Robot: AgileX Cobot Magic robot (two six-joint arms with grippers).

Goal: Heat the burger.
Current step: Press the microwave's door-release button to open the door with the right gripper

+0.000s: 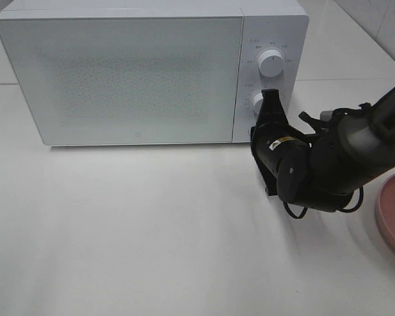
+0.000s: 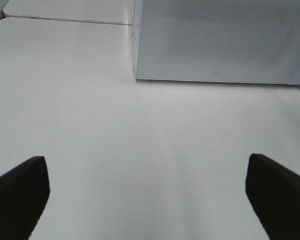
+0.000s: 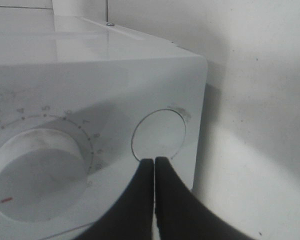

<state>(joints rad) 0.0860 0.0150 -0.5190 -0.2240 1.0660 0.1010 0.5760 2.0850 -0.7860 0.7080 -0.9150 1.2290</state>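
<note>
Door-opening step, I'd judge: the right gripper (image 3: 154, 162), black fingers pressed shut on nothing, has its tips at the edge of the flush round white button (image 3: 158, 134) beside the white round dial knob (image 3: 37, 175), at a front corner of the white box-shaped microwave oven (image 1: 118, 72), whose door is closed. The burger shows in no view; only a bare rim of the pink round plate (image 1: 394, 217) is visible, so I cannot tell where it sits. The left gripper (image 2: 145, 165) hangs spread wide and empty over the white table (image 2: 140, 140); next likely needs a straight push on the button without slipping off.
</note>
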